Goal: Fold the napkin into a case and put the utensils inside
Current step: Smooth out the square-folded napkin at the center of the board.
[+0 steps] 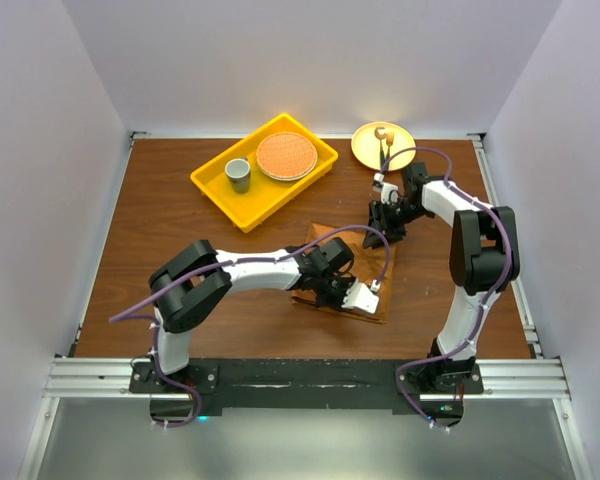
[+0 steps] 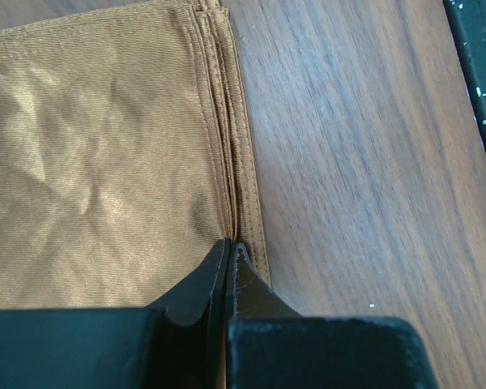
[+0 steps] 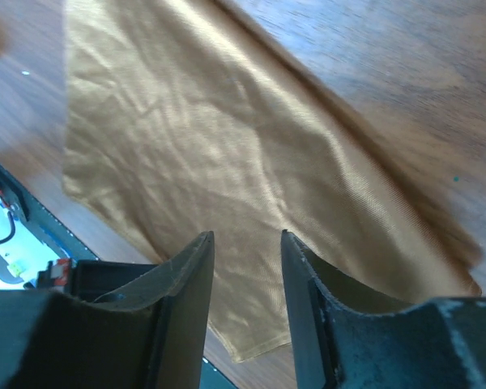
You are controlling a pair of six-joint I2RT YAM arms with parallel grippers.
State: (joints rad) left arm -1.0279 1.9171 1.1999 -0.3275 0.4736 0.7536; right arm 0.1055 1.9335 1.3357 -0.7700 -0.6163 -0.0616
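Observation:
The rust-brown napkin (image 1: 368,262) lies folded flat on the wood table, partly under my left arm. In the left wrist view its stacked hemmed edges (image 2: 239,154) run away from the fingertips. My left gripper (image 1: 368,300) (image 2: 229,245) is low at the napkin's near edge, its jaws shut on the hem. My right gripper (image 1: 388,222) (image 3: 247,237) is open and empty, hovering over the napkin (image 3: 227,138) near its far right corner. A copper spoon shows. No finished case shows.
A small yellow plate (image 1: 398,150) at the back right holds a dark-handled, gold-tipped utensil (image 1: 382,140). A yellow tray (image 1: 215,185) at the back holds a grey cup (image 1: 238,175) and an orange round plate (image 1: 286,156). The black base rail (image 2: 478,89) runs along the table's front edge.

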